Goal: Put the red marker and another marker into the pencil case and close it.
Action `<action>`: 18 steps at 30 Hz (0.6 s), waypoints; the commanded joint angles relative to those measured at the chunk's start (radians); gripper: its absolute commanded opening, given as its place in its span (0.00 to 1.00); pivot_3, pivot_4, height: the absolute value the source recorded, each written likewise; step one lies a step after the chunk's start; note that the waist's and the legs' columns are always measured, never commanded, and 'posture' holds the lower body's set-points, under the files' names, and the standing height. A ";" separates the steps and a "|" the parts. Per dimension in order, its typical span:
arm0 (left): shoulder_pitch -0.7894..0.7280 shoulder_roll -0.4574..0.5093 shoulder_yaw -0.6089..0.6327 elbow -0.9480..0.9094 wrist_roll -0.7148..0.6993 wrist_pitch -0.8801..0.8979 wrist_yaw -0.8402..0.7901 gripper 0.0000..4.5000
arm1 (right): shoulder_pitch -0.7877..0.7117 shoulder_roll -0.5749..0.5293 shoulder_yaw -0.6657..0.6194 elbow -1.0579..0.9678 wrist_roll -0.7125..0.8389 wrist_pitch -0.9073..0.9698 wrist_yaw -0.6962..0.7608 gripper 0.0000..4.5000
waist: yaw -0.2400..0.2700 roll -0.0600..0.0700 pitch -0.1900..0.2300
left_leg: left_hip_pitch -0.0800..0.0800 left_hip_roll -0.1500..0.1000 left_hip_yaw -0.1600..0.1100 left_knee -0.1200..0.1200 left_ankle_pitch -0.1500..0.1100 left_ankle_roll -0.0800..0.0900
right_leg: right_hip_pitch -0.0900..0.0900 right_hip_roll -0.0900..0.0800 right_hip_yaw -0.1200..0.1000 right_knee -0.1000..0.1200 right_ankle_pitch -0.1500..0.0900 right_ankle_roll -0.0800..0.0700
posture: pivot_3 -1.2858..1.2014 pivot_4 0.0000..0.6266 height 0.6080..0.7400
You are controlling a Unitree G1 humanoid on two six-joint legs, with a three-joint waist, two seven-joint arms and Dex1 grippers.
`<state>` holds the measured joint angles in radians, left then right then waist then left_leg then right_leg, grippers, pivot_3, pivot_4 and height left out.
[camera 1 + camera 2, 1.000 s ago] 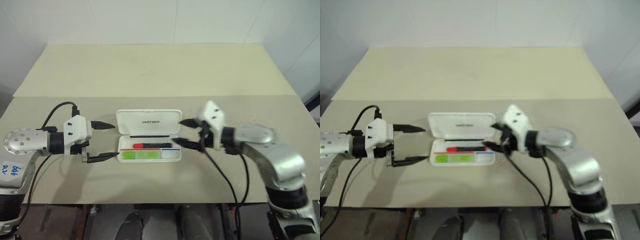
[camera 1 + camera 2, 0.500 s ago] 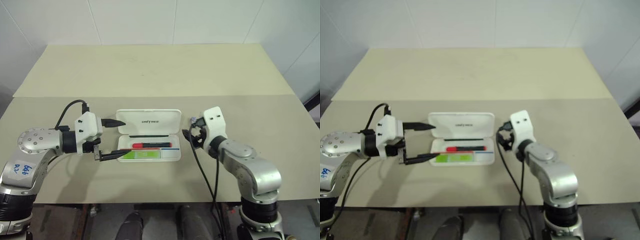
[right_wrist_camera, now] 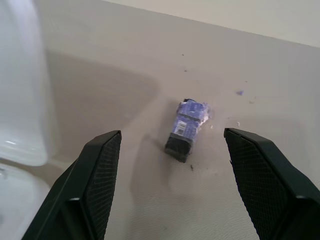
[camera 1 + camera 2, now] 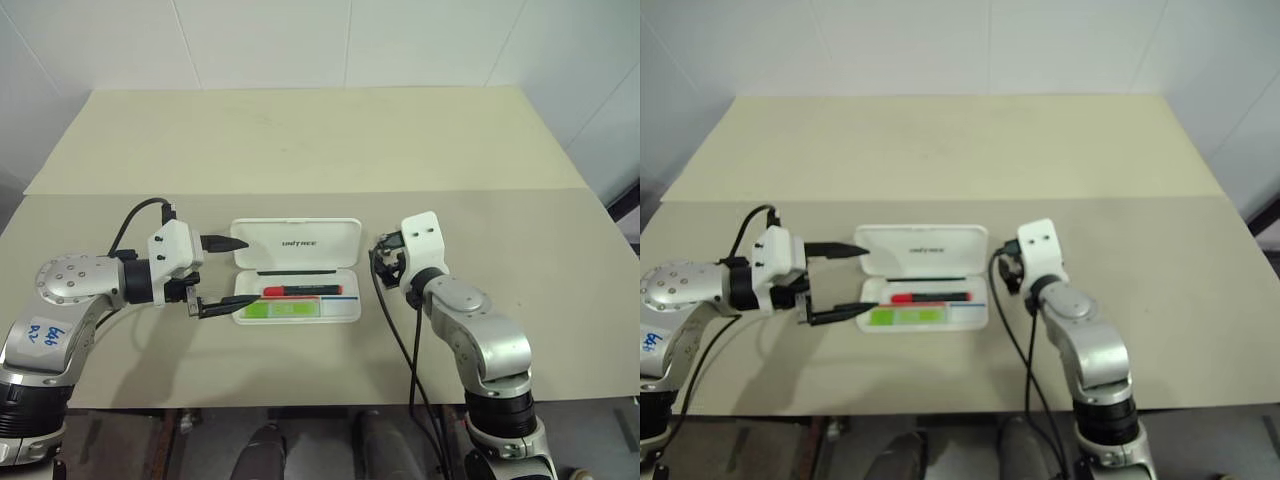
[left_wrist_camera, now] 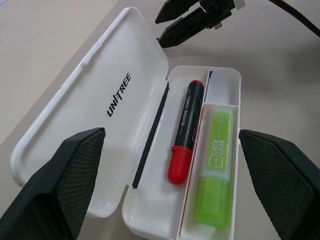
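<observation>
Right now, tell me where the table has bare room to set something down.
Free: the broad far stretch of the table behind the pencil case, and the right side beyond the right gripper. Crowded: the middle, where the left gripper, the open case and a small purple-wrapped object sit close together.

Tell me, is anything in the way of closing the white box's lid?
Nothing visible is. The lid lies flat open behind the tray, and the red marker and green marker lie low inside it. Both grippers, left and right, sit beside the box, open.
</observation>
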<state>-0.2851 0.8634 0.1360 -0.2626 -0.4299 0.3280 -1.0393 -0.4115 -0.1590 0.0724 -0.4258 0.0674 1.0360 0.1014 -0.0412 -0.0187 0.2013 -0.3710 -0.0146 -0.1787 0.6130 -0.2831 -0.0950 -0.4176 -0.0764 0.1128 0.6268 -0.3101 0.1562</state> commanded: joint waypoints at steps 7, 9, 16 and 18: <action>-0.022 -0.007 0.004 -0.018 -0.002 -0.003 0.015 1.00 | -0.023 0.048 -0.007 0.093 -0.027 -0.105 -0.039 0.77 | -0.010 0.000 0.000 | 0.000 0.000 0.000 0.000 0.000 0.000 | 0.000 0.000 0.000 0.000 0.000 0.000 | 0.52 0.24 1.00; -0.024 -0.009 0.002 -0.018 -0.002 -0.002 0.016 1.00 | -0.029 0.057 -0.010 0.109 -0.032 -0.118 -0.050 0.77 | -0.012 0.000 0.000 | 0.000 0.000 0.000 0.000 0.000 0.000 | 0.000 0.000 0.000 0.000 0.000 0.000 | 0.52 0.24 1.00; -0.030 -0.017 -0.008 -0.020 -0.001 0.000 0.022 1.00 | -0.040 0.088 -0.015 0.181 -0.059 -0.189 -0.096 0.65 | -0.015 0.000 0.000 | 0.000 0.000 0.000 0.000 0.000 0.000 | 0.000 0.000 0.000 0.000 0.000 0.000 | 0.52 0.24 1.00; -0.031 -0.018 -0.010 -0.018 0.000 -0.002 0.021 1.00 | -0.044 0.099 -0.021 0.201 -0.064 -0.211 -0.108 0.49 | -0.015 0.000 0.000 | 0.000 0.000 0.000 0.000 0.000 0.000 | 0.000 0.000 0.000 0.000 0.000 0.000 | 0.52 0.24 1.00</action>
<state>-0.3022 0.8437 0.1144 -0.2628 -0.4291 0.3283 -1.0236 -0.4373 -0.0671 0.0666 -0.2157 0.0127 0.8611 0.0103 -0.0567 -0.0187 0.2013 -0.3709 -0.0146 -0.1788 0.6130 -0.2831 -0.0951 -0.4177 -0.0764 0.1130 0.6273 -0.3101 0.1562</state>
